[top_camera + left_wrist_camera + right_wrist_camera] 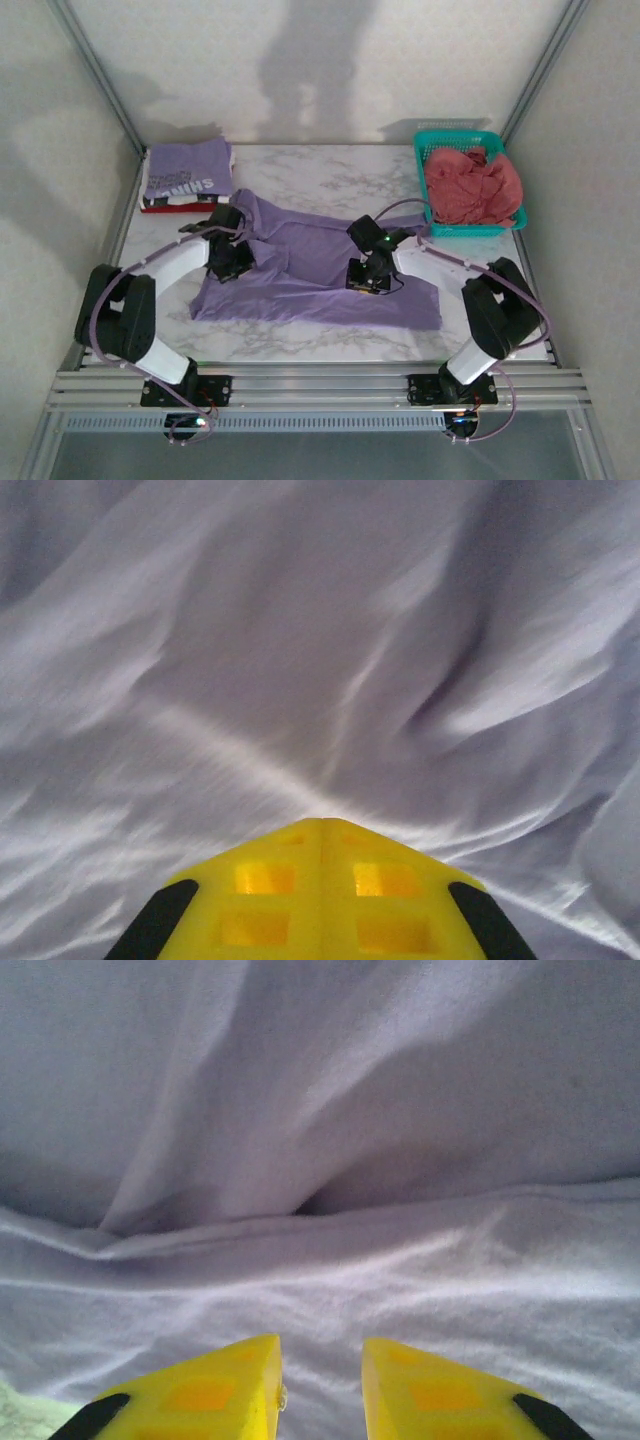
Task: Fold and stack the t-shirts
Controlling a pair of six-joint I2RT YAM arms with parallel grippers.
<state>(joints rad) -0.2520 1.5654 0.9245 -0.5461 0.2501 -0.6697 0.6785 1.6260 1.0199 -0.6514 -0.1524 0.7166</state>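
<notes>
From above, the lavender tee [310, 285] lies spread across the middle of the marble bench [330, 345], with its lower edge towards the arm bases. A folded stack [188, 175], topped by a purple tee with white lettering, sits at the upper left. At the upper right, a teal basket [455, 136] holds a crumpled coral tee [470, 185]. The left arm [160, 270] rises from the lower left and bends inward at the elbow, its wrist tipped down so the left fingers [228, 262] are on the tee's upper left part. The right arm [450, 270] mirrors it from the lower right, with the right fingers [368, 278] low over the tee's right half. In the left wrist view, the left fingers [322, 830] are pressed together into one yellow point just above the rippled lavender tee [300, 660]; I cannot tell whether any cloth is pinched. In the right wrist view, the right fingers [322, 1348] stand a little apart with nothing between them, over a ridge in the lavender tee [300, 1110].
</notes>
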